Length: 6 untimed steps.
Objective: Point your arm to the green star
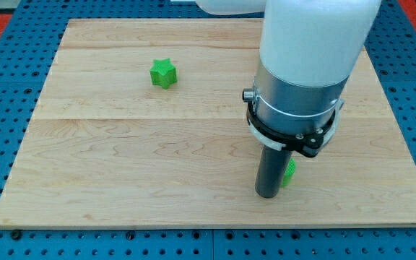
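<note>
My tip [269, 193] rests on the wooden board [121, 166] toward the view's lower right, a plain rod end that grips nothing. The green star [163, 73] sits well apart from it, up toward the view's top left, alone on the board. A second green block [289, 173], its shape mostly hidden behind the rod, lies just beside my tip on the view's right, seemingly touching it.

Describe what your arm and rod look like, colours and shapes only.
My arm is a wide white cylinder above a grey metal collar ringed by a black clamp. Below it hangs a straight dark rod, ending at my tip. No cables or markings show.
</note>
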Each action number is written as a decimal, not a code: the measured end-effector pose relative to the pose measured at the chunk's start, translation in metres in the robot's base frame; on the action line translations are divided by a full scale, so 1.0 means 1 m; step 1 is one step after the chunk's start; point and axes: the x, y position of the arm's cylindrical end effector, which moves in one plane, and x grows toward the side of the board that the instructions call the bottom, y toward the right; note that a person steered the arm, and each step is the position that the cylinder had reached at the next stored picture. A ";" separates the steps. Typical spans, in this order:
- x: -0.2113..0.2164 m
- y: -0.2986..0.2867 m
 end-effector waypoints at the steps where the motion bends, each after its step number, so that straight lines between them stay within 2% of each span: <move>1: -0.033 -0.097; 2: -0.105 -0.224; 3: -0.179 -0.216; 4: -0.207 -0.247; 5: -0.269 -0.183; 6: -0.249 -0.101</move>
